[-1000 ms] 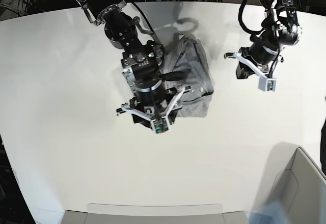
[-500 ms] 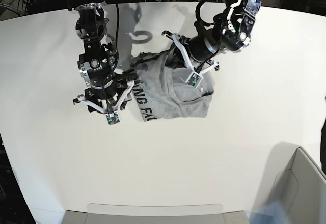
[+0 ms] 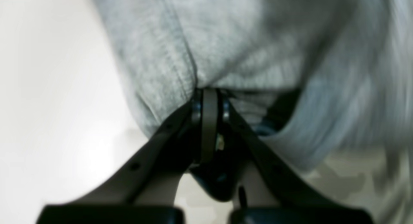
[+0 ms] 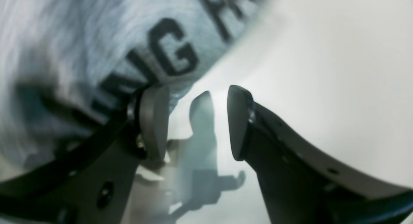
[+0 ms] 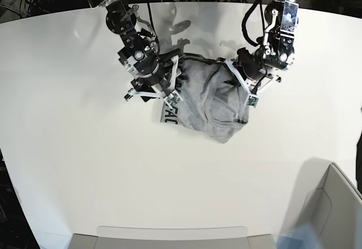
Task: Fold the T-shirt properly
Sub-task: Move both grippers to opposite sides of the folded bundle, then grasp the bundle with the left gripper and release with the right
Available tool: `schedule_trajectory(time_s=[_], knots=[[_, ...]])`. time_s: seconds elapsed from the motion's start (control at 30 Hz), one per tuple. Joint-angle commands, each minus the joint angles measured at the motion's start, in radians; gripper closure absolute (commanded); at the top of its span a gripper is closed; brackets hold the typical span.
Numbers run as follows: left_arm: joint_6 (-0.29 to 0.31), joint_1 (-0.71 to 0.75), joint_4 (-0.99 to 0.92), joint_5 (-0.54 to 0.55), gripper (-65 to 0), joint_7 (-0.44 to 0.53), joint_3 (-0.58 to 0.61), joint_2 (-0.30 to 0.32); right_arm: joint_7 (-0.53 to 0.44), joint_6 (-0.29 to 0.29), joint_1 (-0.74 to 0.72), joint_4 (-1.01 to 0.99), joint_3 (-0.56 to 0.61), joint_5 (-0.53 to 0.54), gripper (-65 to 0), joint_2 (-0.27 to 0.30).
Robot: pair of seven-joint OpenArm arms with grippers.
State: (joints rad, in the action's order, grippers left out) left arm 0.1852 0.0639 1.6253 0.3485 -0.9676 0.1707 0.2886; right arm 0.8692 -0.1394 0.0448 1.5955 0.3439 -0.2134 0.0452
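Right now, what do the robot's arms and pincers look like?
Both arms are black metal, built from chunky round joints, with black cables looping off them. Each ends in a two-fingered pincer: the left pincer and the right pincer have black fingers. Close up, the fingertips are flat grey rounded pads. A small green board sits near each wrist.
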Motion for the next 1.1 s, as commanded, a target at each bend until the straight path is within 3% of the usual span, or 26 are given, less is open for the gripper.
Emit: schedule_trajectory(time_s=[0.0,0.27,0.53,0.8,0.97,1.07], knots=[[-0.005,-0.031,-0.018,-0.01,0.0,-0.011,-0.006,0.005,0.009,-0.019,0.004,0.01,0.019,0.01,-29.5,0.009],[-0.005,-0.287,-0.219,-0.009,0.0,-0.001,-0.009,0.004,0.003,-0.018,0.037,0.012,0.229,0.01,-29.5,0.032],[-0.005,-0.474,-0.293,-0.01,0.0,-0.001,-0.009,-0.053,0.002,-0.012,0.06,0.13,0.248,0.012,-29.5,0.032],[-0.04,-0.416,-0.07,-0.007,0.0,-0.034,-0.187,-0.11,0.005,-0.015,0.102,0.339,0.165,0.018,-29.5,0.078],[-0.039,-0.302,0.076,-0.009,0.0,-0.161,-0.182,-0.108,0.0,-0.015,0.054,0.325,0.091,0.019,-29.5,0.04],[-0.039,-0.183,0.145,-0.009,0.0,-0.17,-0.182,-0.107,-0.008,-0.015,-0.01,0.26,0.091,0.019,-29.5,0.009]])
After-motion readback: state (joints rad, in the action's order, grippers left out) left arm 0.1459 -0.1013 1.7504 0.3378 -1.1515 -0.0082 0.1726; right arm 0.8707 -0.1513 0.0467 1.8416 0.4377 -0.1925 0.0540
